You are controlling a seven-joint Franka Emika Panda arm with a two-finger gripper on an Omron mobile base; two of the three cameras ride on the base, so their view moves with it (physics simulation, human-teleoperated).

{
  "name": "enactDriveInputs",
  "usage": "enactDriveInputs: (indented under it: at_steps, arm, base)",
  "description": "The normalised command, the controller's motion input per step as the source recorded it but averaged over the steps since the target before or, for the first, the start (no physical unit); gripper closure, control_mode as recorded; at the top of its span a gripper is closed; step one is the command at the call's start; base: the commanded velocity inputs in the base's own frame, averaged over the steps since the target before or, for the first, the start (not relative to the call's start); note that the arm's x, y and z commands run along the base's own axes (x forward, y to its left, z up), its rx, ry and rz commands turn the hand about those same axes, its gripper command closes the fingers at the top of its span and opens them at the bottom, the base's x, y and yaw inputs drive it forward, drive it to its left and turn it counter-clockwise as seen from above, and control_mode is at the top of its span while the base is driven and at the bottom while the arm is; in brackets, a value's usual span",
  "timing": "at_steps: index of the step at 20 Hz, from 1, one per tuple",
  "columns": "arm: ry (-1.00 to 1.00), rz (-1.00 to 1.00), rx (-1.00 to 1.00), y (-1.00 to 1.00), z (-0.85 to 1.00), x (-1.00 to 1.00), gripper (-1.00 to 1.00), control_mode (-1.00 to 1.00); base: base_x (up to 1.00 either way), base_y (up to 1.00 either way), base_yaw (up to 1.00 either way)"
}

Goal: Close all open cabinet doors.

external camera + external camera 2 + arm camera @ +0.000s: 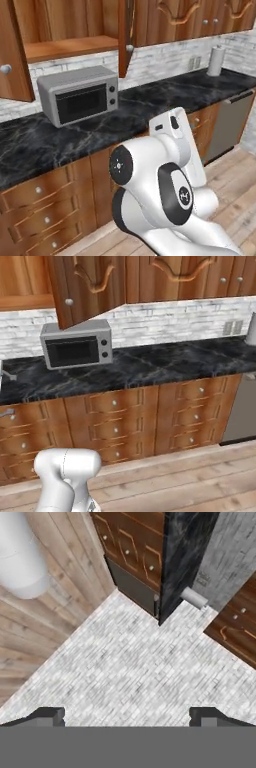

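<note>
your gripper (127, 714) is open, jaws spread wide, nothing between them; its two dark fingertips (47, 716) sit far apart at the bottom of the hand view, facing a pale brick wall (130, 662). past them that view shows the black counter (182, 552) edge, drawers (132, 542) and a paper towel roll (192, 598).

two open cabinet doors above the microwave (80, 95): left door (12, 50) swung out at the left edge of the left base view, knob facing you; right door (126, 37) swung out edge-on, just right of the microwave. between them a bare wooden shelf (70, 47). in the right base view the right door (82, 286) hangs out over the microwave (77, 346). the upper doors (200, 15) further right look shut, though they're cropped at the top, so not sure.

arm (165, 190) is folded low in front of the drawers (45, 210), well away from both open doors.
</note>
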Motion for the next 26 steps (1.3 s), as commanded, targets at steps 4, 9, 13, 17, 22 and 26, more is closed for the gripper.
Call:
enactDriveInputs:
  at_steps: [4, 9, 13, 17, 22, 26]
  arm:
    - [0.00, 0.00, 0.00, 0.00, 0.00, 0.00, -1.00, 1.00]
    - [0.00, 0.00, 0.00, 0.00, 0.00, 0.00, -1.00, 1.00]
    - [0.00, 0.00, 0.00, 0.00, 0.00, 0.00, -1.00, 1.00]
    - [0.00, 0.00, 0.00, 0.00, 0.00, 0.00, -1.00, 1.00]
    - [0.00, 0.00, 0.00, 0.00, 0.00, 0.00, -1.00, 1.00]
    - [0.00, 0.00, 0.00, 0.00, 0.00, 0.00, -1.00, 1.00]
  base:
    - [0.34, 0.00, 0.36]
    - [0.38, 0.00, 0.36]
    - [0.52, 0.00, 0.34]
    - [0.50, 0.00, 0.33]
    - [0.49, -0.04, 0.27]
    - [0.59, 0.00, 0.11]
